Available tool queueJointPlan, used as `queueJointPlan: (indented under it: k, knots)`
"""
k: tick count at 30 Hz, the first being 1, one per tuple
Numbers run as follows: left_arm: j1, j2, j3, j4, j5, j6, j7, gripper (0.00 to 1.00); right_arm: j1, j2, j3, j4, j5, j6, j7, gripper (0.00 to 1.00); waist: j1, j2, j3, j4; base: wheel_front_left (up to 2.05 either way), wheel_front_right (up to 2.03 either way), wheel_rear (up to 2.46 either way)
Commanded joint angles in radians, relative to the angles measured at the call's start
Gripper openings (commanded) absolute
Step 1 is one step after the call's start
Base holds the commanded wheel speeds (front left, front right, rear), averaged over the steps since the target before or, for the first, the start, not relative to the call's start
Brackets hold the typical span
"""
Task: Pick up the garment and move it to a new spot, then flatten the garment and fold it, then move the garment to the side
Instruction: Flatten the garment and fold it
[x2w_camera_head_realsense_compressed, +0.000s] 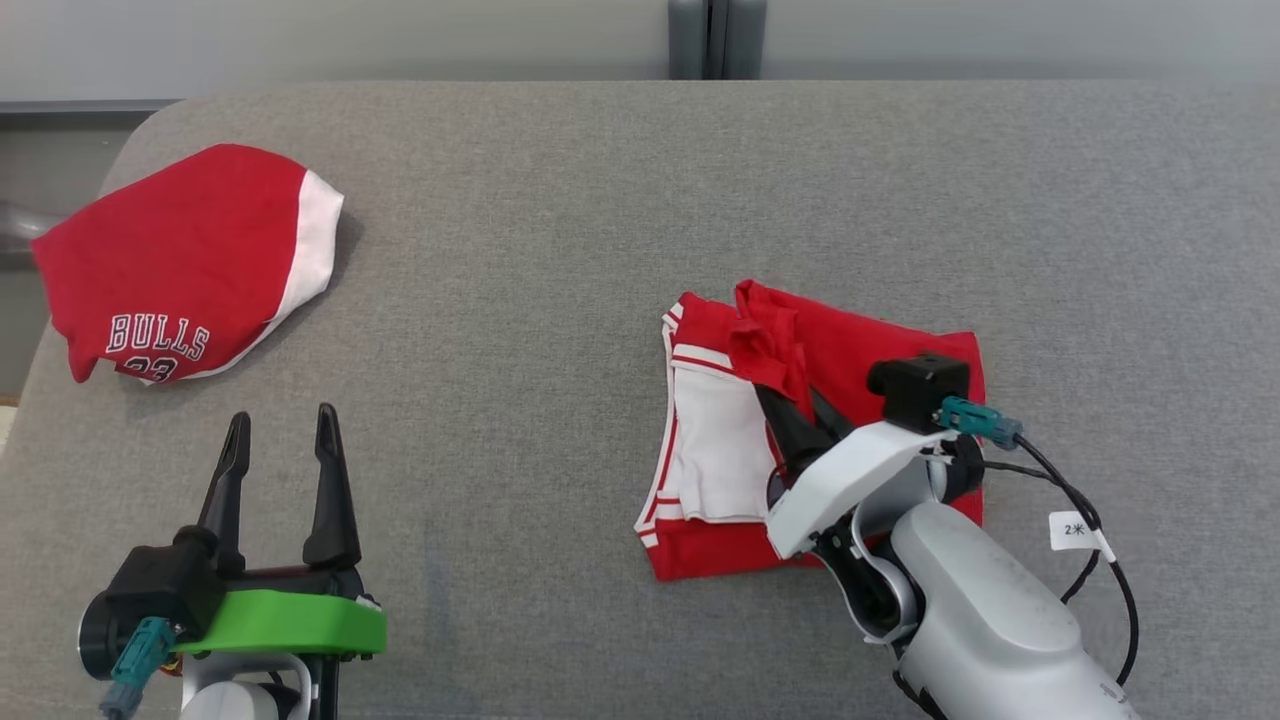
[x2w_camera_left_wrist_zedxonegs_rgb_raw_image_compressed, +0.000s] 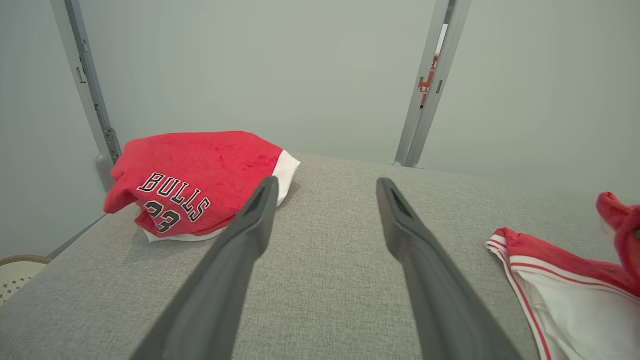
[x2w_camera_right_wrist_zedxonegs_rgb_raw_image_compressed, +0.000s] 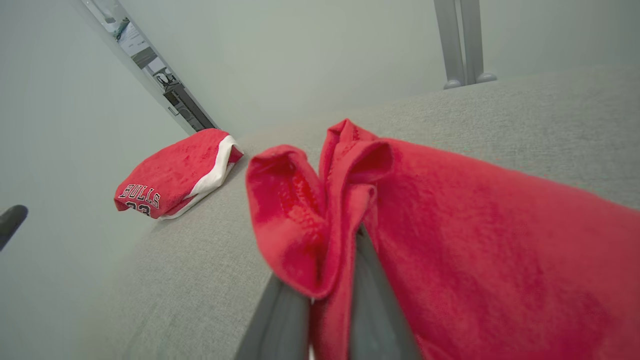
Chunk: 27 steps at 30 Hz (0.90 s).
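On the table (x2w_camera_head_realsense_compressed: 560, 200), the garment (x2w_camera_head_realsense_compressed: 870, 345) lies right of the folded jersey (x2w_camera_head_realsense_compressed: 170, 260).

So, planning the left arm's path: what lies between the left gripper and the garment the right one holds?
Nothing: in the head view, bare grey surface runs from the left gripper to the garment.

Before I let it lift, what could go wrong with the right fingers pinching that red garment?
The fingers of the right gripper pinch only a small bunched fold of the red garment, so it may slip or lift one layer and undo the folds. The left gripper hangs open, away from the cloth; a one-sided lift could drag and crumple it.
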Motion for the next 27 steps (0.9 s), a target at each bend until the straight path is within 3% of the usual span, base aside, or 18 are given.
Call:
queueJointPlan:
  k: [1,5,8,14,27]
  knots:
    - [-0.014,0.001,-0.002,0.003,-0.005,0.003,-0.003,1.00,-0.015,0.000,0.020,0.013,0.019,-0.001,-0.011,0.00,0.0000,0.0000,0.009,0.014,0.00,0.00,0.00]
    - [-0.022,0.001,-0.008,0.008,-0.013,0.006,-0.003,1.00,-0.033,-0.001,0.068,0.062,0.075,-0.001,-0.031,0.00,0.0000,0.0000,0.013,0.022,0.00,0.00,0.00]
    - [-0.022,0.001,-0.012,0.012,-0.017,0.012,-0.003,1.00,-0.058,-0.001,0.086,0.112,0.079,-0.001,-0.047,1.00,0.0000,0.0000,0.014,0.021,0.00,0.00,0.00]
    - [-0.012,0.001,-0.003,0.012,-0.012,0.015,-0.003,1.00,-0.096,-0.001,0.043,0.123,0.034,-0.001,-0.060,1.00,0.0000,0.0000,-0.001,-0.003,0.00,0.00,0.00]
    - [0.022,0.001,0.015,0.007,0.013,0.008,-0.003,1.00,0.054,-0.103,-0.253,-0.110,-0.173,-0.001,-0.060,1.00,0.0000,0.0000,-0.053,-0.067,0.00,0.00,0.00]
